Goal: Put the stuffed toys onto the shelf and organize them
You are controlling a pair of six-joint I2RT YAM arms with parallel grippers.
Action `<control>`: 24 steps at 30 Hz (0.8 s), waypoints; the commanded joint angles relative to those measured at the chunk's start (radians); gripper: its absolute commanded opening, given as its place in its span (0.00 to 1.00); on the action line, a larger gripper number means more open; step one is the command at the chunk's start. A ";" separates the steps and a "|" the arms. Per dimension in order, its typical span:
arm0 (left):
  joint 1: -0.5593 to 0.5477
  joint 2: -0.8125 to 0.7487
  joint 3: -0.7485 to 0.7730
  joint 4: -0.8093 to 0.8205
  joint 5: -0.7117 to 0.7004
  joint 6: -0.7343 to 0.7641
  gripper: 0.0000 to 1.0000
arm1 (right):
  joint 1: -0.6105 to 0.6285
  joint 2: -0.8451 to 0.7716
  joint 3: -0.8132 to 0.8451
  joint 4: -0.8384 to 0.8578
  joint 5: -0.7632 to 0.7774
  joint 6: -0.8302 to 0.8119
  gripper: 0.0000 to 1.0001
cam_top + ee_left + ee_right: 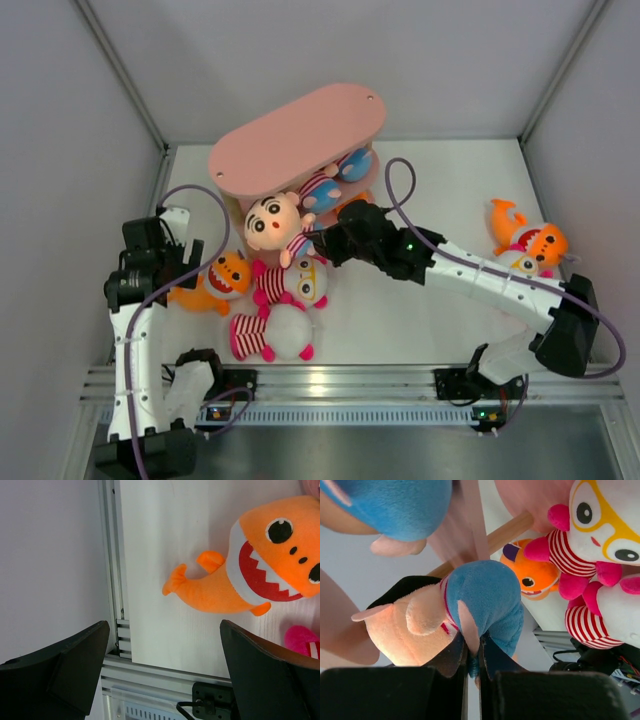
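While the left gripper (192, 250) hangs at the 9 o'clock side of the white tabletop (420, 310) with its dark fingers spread wide and nothing between them, an orange shark-shaped plush (222, 278) with a white toothy mouth lies just at its 3 o'clock. Touching that shark's 3 o'clock side sits a white-headed plush doll (300, 283) with yellow glasses and a pink-striped body. A second white-headed doll (275, 335) lies at its 6 o'clock, striped legs pointing to 9 o'clock. At the first doll's 12 o'clock, a peach-skinned boy doll (272, 222) with black hair lies against the front of the pink oval-boarded shelf (300, 135), which stands at the table's 12 o'clock. Whether it rests on a board cannot be told. The right gripper (472, 655) is pinched tight on this doll's blue shorts. Another boy doll (335, 178) in blue shorts lies inside the shelf under the top board. At the table's 3 o'clock edge lies an orange fish plush (530, 240), right up against another white-headed doll at its 6 o'clock.
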 commanded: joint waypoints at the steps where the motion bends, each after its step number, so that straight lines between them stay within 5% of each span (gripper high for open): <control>1: -0.006 -0.003 0.021 0.019 0.005 -0.002 0.98 | 0.027 0.013 0.033 0.075 0.035 0.092 0.00; 24: -0.060 -0.017 0.024 0.007 -0.099 0.031 0.98 | 0.022 0.254 0.270 0.077 0.142 0.255 0.00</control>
